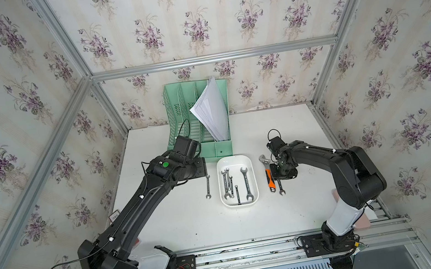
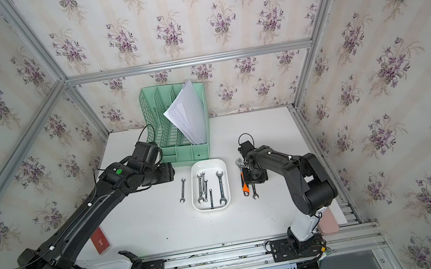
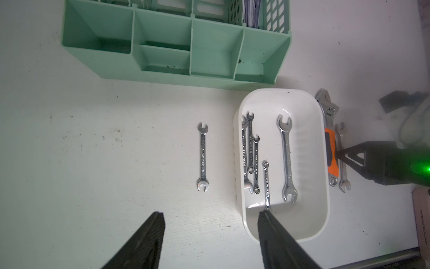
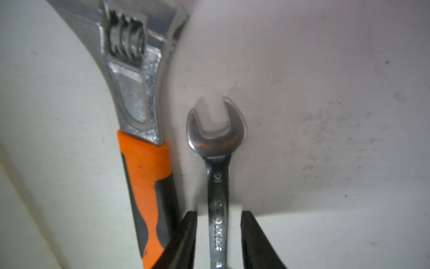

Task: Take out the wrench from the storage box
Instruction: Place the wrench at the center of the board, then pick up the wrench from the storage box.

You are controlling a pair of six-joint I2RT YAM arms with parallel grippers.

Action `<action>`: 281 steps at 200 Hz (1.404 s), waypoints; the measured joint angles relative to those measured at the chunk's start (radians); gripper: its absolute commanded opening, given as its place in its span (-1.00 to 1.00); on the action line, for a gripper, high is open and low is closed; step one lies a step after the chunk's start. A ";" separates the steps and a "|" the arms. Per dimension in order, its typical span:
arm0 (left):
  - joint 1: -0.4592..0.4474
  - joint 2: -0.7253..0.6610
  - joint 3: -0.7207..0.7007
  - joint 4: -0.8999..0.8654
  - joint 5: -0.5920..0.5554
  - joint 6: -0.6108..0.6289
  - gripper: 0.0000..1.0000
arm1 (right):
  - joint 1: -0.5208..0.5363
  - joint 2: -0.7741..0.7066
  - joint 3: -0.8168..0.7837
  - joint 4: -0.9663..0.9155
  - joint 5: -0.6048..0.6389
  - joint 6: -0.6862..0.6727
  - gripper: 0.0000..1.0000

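"14" stamped on wrench [image 4: 217,184] shank

Bright even light; rt wrist view blurry

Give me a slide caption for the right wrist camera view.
Right gripper, jaws open, straddling a small open-end wrench beside the orange-handled adjustable wrench on the white table.

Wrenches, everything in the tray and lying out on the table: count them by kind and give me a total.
Plain steel wrenches: 7 (5 in the white tray, 2 on the table)
Adjustable wrench with orange handle: 1
Total: 8
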 measured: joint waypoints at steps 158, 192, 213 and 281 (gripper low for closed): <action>-0.323 0.504 0.254 0.014 -0.045 -0.037 0.21 | -0.002 -0.213 0.116 -0.125 0.022 0.008 0.01; -0.326 0.642 0.295 0.048 -0.032 -0.045 0.20 | -0.002 -0.221 0.094 -0.128 0.021 0.011 0.01; -0.326 0.704 0.320 0.066 -0.019 -0.057 0.22 | -0.002 -0.222 0.084 -0.130 0.011 0.011 0.01; -0.332 0.834 0.373 0.107 -0.011 -0.078 0.22 | -0.002 -0.233 0.065 -0.124 0.004 0.023 0.02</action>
